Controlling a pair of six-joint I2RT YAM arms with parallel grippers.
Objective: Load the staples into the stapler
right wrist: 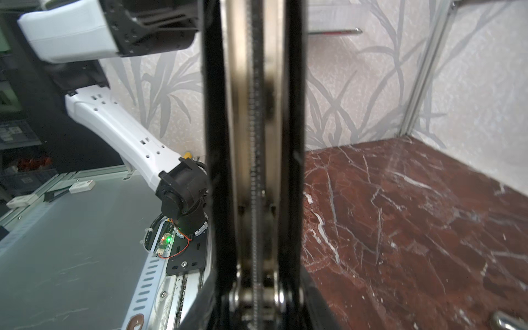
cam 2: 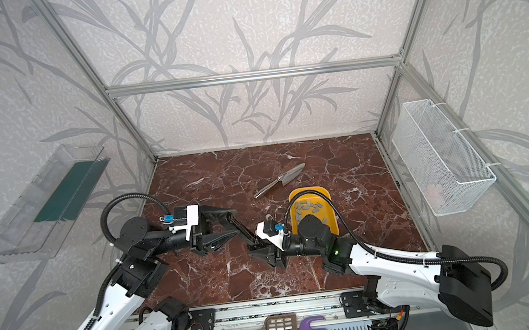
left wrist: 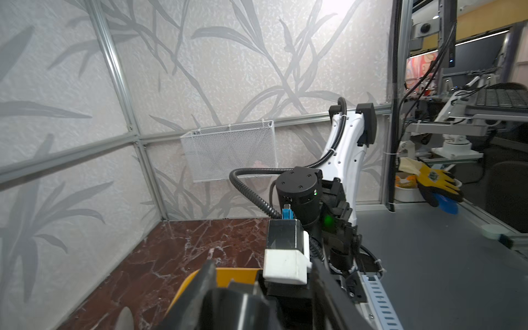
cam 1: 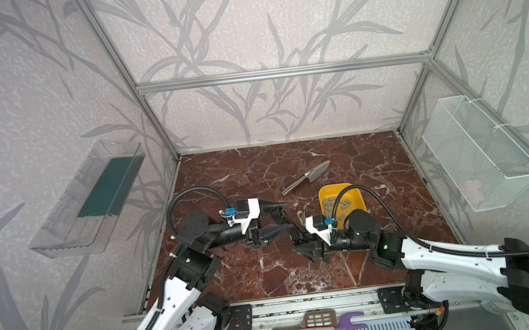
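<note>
Black stapler (cam 2: 242, 228) btwn R jaws

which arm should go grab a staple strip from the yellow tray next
Left. The right fingers are clamped on the stapler, its channel open, so that arm is busy. The left fingers stand apart, seemingly free, though the tray of staples sits on the right side.

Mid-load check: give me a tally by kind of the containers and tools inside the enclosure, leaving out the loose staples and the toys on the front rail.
Stapler: 1
Metal trowel: 1
Yellow tray: 1
White wire basket: 1
Clear wall bin: 1
Light-handled tool: 1
Total: 6
</note>
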